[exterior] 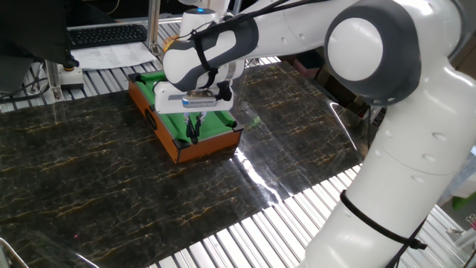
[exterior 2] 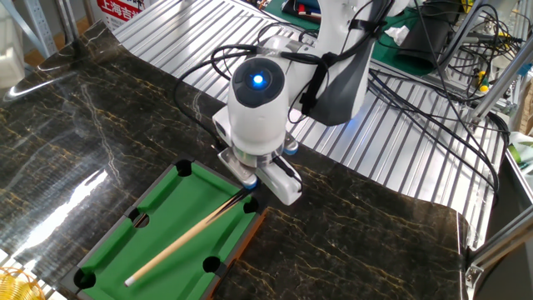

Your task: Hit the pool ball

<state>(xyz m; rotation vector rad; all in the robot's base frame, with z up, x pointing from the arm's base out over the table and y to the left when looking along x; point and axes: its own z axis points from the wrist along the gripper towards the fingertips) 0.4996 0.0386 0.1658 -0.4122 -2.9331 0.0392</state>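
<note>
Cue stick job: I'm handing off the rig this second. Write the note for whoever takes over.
Tool: shut on the dark end of the long thin tan wooden cue stick, at the near end of the green-felt miniature pool table.
Cue: lies diagonally across the felt, pale tip towards the far end.
Small red pool ball: not visible in either view.
Done: cue grasped and aimed along the table.
Left: find the ball and confirm a hit.

The arm's wrist (exterior 2: 256, 117) hangs low over one end of the small pool table (exterior 2: 108, 242), blocking that end from above. A long cue stick (exterior 2: 179, 244) lies diagonally across the felt, splitting the playing surface into two open strips. The dark marble tabletop (exterior: 89, 179) around the pool table lies open, while cables (exterior 2: 433, 108) crowd the far metal edge.
</note>
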